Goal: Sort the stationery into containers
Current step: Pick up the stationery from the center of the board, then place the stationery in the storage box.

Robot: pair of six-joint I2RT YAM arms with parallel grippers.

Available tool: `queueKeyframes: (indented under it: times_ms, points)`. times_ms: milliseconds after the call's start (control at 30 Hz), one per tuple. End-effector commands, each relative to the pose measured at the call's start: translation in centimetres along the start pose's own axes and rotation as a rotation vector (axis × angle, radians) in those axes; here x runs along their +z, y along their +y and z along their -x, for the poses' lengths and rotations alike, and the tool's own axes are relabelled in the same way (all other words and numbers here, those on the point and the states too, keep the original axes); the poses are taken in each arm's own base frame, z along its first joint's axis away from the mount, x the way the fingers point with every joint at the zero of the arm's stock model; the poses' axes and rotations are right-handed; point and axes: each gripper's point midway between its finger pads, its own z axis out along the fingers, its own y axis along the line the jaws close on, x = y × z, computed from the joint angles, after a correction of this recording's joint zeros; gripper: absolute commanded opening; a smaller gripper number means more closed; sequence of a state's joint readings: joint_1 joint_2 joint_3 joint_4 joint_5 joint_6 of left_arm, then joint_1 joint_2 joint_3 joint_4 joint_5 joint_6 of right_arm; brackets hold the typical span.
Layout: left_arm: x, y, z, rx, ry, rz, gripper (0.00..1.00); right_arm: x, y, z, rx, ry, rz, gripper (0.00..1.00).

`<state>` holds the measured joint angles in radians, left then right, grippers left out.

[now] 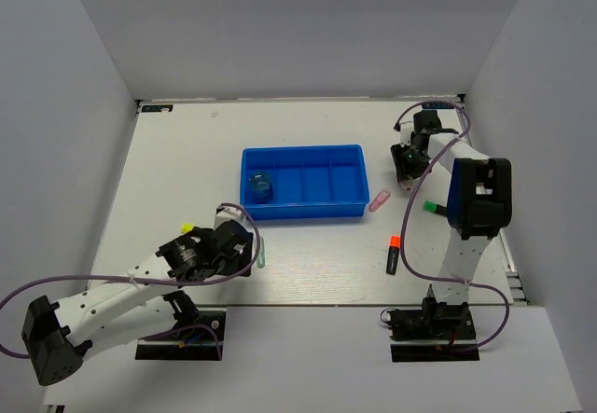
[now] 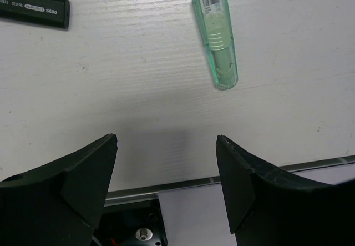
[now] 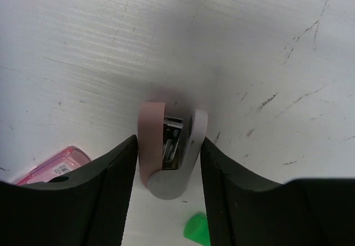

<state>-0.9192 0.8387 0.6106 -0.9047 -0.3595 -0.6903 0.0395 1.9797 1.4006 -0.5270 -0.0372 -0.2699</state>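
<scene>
The right claw (image 3: 168, 146) grips the stapler (image 3: 152, 135) standing on the bench (image 3: 249, 46) right of the tray (image 1: 303, 211), so it should lift straight and clear the rim before letting go, while the open left claw (image 2: 166, 140) hangs near the green tube (image 2: 219, 40).

The bright blue tray (image 1: 303, 152) lies mid-table, long side running left to right, with four compartments. We find the translucent blue roll (image 1: 259, 187) in the leftmost compartment.

The pale green tube (image 1: 264, 253) lies flat, near and left of the tray, barcode label up. The pink tube (image 1: 380, 201) lies flat just beside the tray's near right corner. Farther back on that side the small stapler (image 3: 169, 151), pink and pale grey, rests on the table.

- Orange-capped marker (image 1: 394, 254): flat, near right of the tray, cap pointing far.
- Green-capped marker (image 1: 431, 206): farther right, we see only the cap and part of the black body.
- Yellow-capped marker (image 1: 187, 228): left of the green tube, mostly hidden.
</scene>
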Motion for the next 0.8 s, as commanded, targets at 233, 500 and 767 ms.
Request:
queueKeyframes:
  times_ms: [233,500,767]
  points:
    - [1.5,-1.8,1.5,-0.009,-0.033,-0.006,0.8,-0.9,-0.2,-0.1,-0.006,0.007,-0.004,0.25]
    - [4.1,-3.0,1.9,0.031,-0.006,0.038,0.8,-11.0,3.3,3.5,-0.063,-0.218,0.118,0.17]
    - [5.5,-5.5,3.6,0.033,-0.009,0.003,0.81,-19.2,14.7,5.8,-0.1,-0.304,0.614,0.1]
